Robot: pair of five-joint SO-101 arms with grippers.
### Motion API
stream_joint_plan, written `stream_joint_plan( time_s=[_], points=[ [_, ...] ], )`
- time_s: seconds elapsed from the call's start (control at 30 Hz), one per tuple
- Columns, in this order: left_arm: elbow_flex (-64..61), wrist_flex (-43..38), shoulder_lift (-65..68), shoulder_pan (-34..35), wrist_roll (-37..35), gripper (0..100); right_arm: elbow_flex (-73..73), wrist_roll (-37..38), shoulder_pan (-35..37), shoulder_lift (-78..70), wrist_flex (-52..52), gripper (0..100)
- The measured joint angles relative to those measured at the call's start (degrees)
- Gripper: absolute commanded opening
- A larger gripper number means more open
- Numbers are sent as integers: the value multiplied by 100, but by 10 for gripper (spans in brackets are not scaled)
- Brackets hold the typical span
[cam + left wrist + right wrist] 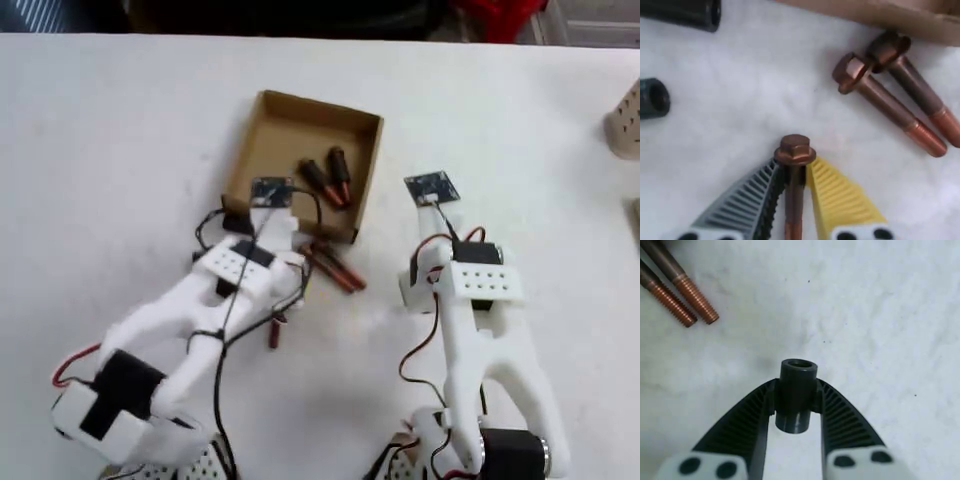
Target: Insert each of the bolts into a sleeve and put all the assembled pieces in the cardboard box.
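Note:
My left gripper [794,167] is shut on a copper bolt [795,149], gripping the shank just below the hex head. Two loose bolts [885,102] lie side by side on the table [120,150] beyond it, close to the wall of the cardboard box [880,15]. Two black sleeves [652,97] lie off to one side. My right gripper [796,390] is shut on another black sleeve [798,371], held over the white table. In the high view the box [275,125] holds two assembled pieces [328,178], the left arm [240,265] is at its front wall, and the right arm [470,285] stands to the right.
The loose bolts [335,268] lie between the two arms, with their threaded ends [690,300] near my right gripper. The small dark red piece [275,332] by the left arm is the shank of the bolt it holds. A beige object [625,120] stands at the table's right edge.

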State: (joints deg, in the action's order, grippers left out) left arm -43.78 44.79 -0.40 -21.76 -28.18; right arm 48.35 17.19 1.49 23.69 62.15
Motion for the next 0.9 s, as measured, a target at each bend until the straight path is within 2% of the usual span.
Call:
stream_joint_plan(
  time_s=[0.13, 0.27, 0.53, 0.67, 0.77, 0.9],
  points=[
    [404, 369, 325, -26, 220, 80, 0, 0, 0, 0, 0, 17],
    [554, 554, 396, -79, 325, 19, 0, 0, 0, 0, 0, 17],
    [237, 624, -167, -88, 457, 20, 0, 0, 0, 0, 0, 17],
    [-316, 79, -809, -35, 949, 20, 18, 0, 158, 0, 0, 17],
    [-589, -466, -1169, 343, 1064, 21, 149, 0, 431, 0, -176, 17],
    [-598, -730, -1389, 870, 1099, 23, 308, -149, 791, 0, -536, 17]
  ],
)
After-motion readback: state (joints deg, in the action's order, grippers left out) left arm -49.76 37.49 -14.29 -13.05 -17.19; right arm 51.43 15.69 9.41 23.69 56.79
